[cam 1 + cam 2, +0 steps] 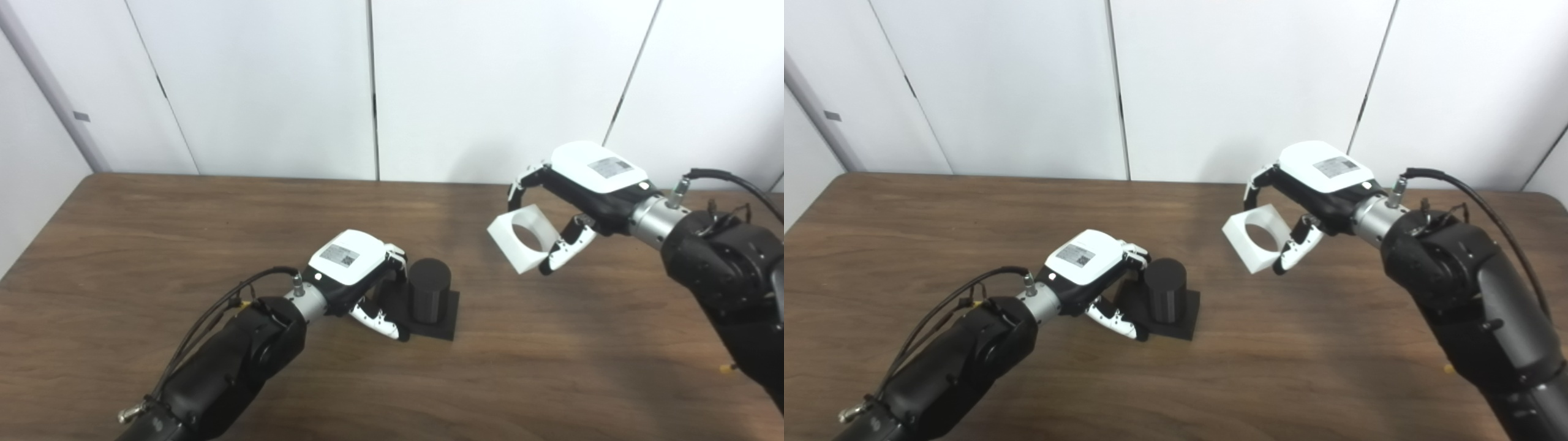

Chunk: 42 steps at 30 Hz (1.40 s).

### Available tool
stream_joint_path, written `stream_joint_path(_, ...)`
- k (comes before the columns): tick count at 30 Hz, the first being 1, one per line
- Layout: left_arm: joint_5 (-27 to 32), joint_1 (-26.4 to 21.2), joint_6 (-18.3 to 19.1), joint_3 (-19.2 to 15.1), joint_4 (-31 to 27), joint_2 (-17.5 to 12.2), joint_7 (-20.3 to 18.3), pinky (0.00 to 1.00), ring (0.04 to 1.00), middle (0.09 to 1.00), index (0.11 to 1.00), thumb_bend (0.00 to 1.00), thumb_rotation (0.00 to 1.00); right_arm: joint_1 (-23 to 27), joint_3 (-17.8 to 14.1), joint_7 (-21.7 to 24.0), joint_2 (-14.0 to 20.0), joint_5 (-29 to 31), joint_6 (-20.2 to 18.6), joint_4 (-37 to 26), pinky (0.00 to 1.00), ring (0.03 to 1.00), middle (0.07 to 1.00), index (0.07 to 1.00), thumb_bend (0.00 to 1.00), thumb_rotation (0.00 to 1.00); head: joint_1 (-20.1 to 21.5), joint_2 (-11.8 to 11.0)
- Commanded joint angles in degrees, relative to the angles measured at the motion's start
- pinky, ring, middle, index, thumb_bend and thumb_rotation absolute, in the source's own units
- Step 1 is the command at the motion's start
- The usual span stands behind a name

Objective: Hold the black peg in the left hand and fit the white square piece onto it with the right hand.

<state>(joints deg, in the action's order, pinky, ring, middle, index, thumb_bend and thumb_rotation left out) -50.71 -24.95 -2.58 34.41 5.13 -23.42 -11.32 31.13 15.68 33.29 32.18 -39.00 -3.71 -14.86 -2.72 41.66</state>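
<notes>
Left eye view shows the left hand point(358, 275) wrapped around the square base of the black peg point(430, 298), which stands upright on the wooden table point(184, 245). Up and to the right, well apart from it, the right hand point(572, 202) grips the white square piece point(522, 237) in the air, its round hole tilted.
</notes>
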Motion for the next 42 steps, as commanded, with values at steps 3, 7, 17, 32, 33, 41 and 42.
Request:
stream_joint_path(3,-3.7,2.8,-0.1,4.1,3.0,1.0,-4.5,0.78,0.8,0.813,0.493,0.52,0.08,3.6,-0.1,-0.1,-1.2,-0.3,0.5,-2.0,0.74,0.776,0.729,0.479,0.52,0.13,-0.1,0.1)
stream_joint_path(7,-4.1,2.7,0.2,4.2,2.9,1.1,-4.7,0.79,0.809,0.818,0.494,0.52,0.08,3.9,0.9,-0.2,-2.5,-1.4,1.3,-1.2,0.73,0.774,0.73,0.479,0.52,0.14,0.0,0.0)
stream_joint_path(17,-3.8,2.7,-0.1,4.1,3.4,1.4,-4.1,0.78,0.797,0.811,0.493,0.52,0.08,4.0,2.4,0.8,-4.9,-0.9,0.4,-1.2,0.74,0.782,0.735,0.478,0.52,0.13,0.2,0.1)
stream_joint_path(32,-4.1,2.8,0.4,4.4,2.7,1.3,-4.7,0.78,0.798,0.81,0.493,0.52,0.08,2.5,5.1,0.1,-7.4,-1.2,2.1,0.8,0.75,0.781,0.738,0.478,0.52,0.14,0.0,0.4)
stream_joint_path(33,-4.0,2.8,0.4,4.3,2.7,1.3,-4.7,0.78,0.801,0.812,0.493,0.52,0.08,2.5,5.2,0.1,-7.5,-1.3,2.0,0.9,0.76,0.781,0.738,0.478,0.52,0.14,0.0,0.4)
stream_joint_path(41,-3.8,2.9,0.8,4.2,2.5,1.5,-4.8,0.78,0.802,0.813,0.493,0.52,0.08,2.3,5.4,-0.9,-9.3,-1.3,2.4,1.5,0.76,0.776,0.729,0.478,0.52,0.14,-0.1,0.6)
stream_joint_path(42,-3.7,2.9,0.8,4.2,2.4,1.5,-4.8,0.78,0.801,0.813,0.493,0.52,0.08,2.2,5.5,-1.0,-9.5,-1.3,2.5,1.6,0.77,0.775,0.728,0.477,0.52,0.14,-0.1,0.6)
